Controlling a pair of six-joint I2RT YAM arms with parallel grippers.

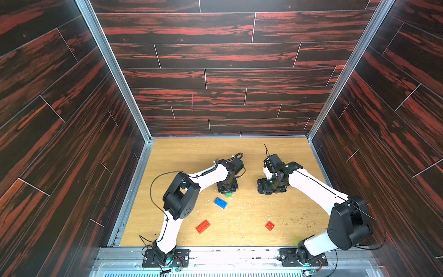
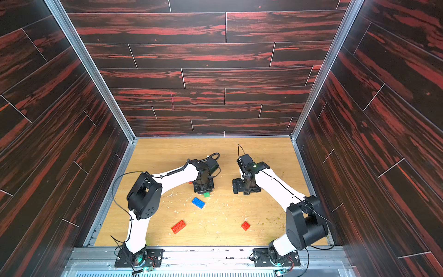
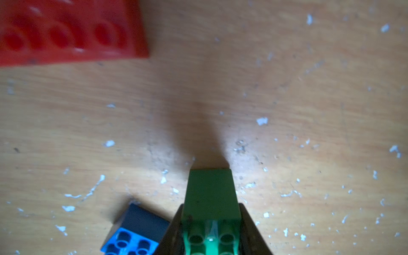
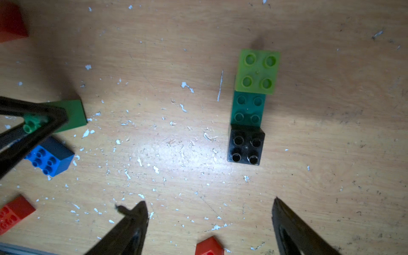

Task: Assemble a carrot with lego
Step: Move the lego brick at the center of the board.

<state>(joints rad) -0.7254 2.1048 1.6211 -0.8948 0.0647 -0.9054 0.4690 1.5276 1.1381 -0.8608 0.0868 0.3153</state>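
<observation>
Ahead of right hand (image 4: 209, 203), brick row (image 4: 247, 108) points away, black end nearest.

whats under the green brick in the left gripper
Flecked wooden table shows around the green brick, clamped in the left gripper; the spot directly beneath it is covered.

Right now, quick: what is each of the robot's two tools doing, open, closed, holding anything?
Left tool: closed on the green brick.
Right tool: open, holding nothing.
</observation>
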